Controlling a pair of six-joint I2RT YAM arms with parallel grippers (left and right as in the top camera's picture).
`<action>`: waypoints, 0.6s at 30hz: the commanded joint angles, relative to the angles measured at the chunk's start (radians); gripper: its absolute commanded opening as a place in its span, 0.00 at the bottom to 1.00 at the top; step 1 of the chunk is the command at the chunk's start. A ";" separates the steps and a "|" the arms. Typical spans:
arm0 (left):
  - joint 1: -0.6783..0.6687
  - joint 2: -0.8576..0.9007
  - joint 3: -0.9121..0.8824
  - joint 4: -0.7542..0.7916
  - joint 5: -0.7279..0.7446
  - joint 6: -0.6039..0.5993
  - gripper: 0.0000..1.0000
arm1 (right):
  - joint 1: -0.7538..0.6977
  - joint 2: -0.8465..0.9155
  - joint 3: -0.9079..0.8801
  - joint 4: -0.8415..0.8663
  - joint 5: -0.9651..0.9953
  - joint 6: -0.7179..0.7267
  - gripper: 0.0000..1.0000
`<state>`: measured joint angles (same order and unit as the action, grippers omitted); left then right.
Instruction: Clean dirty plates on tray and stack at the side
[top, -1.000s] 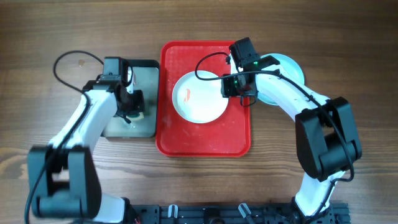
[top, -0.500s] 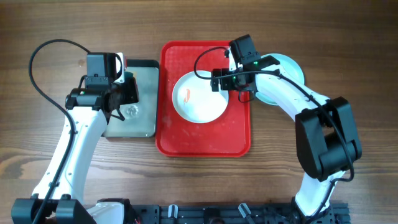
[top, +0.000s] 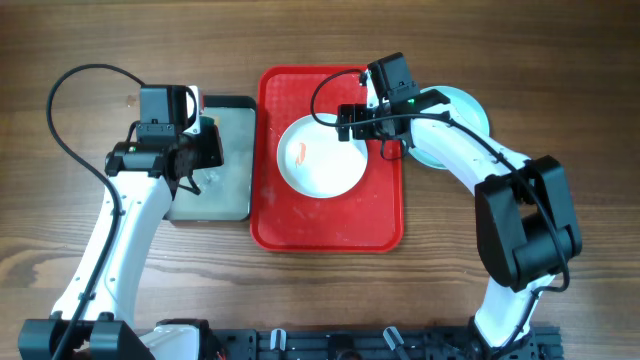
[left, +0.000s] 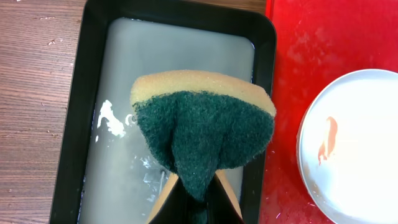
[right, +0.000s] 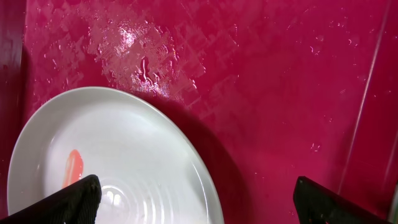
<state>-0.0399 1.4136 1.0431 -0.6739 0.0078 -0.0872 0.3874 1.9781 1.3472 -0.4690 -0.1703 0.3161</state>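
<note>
One white plate (top: 320, 162) with one orange smear lies mid-frame on the red tray (top: 330, 228). Turquoise plate (top: 472, 106) rests on the surface (top: 570, 60) at upper right; their count is unclear. The right tool (right: 196, 202) is spread wide and empty over the white plate's upper-right rim. The left tool (left: 194, 200) is clenched on one sponge (left: 205, 127) above one dark tray (left: 266, 74) of cloudy water.
</note>
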 joint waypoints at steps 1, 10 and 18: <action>0.003 -0.016 0.016 0.000 -0.022 0.002 0.04 | -0.003 -0.025 0.017 0.006 0.018 -0.001 1.00; 0.003 -0.017 0.016 0.005 -0.057 -0.081 0.04 | -0.003 -0.025 0.017 0.006 0.018 0.000 1.00; 0.003 -0.017 0.016 0.002 -0.051 -0.081 0.04 | 0.000 -0.023 0.009 -0.019 -0.128 -0.055 0.88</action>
<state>-0.0399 1.4136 1.0431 -0.6701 -0.0402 -0.1551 0.3870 1.9762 1.3506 -0.4751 -0.1947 0.3042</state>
